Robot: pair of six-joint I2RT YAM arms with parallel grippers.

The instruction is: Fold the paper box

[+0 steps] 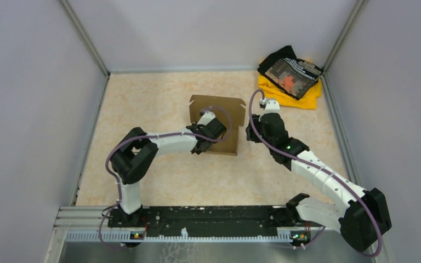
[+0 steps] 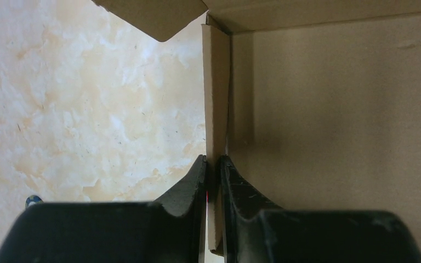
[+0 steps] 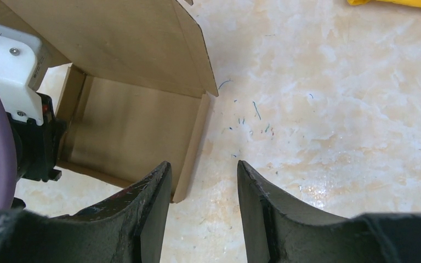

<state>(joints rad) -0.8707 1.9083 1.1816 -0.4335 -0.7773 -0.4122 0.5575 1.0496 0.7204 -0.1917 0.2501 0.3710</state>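
Pale marbled counter (image 1: 170,181) — left pincer (image 2: 214,164) clamps the paper box (image 1: 208,103) by one wall (image 2: 216,98), seemingly to keep it upright; right pincer (image 3: 204,203) hangs open, empty.

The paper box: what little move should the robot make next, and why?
Probably slide the right hand a little toward the paper box, so its right wall sits inside the open hand. The left hand pinches the left wall, while the right hand hangs open over the table beside it.
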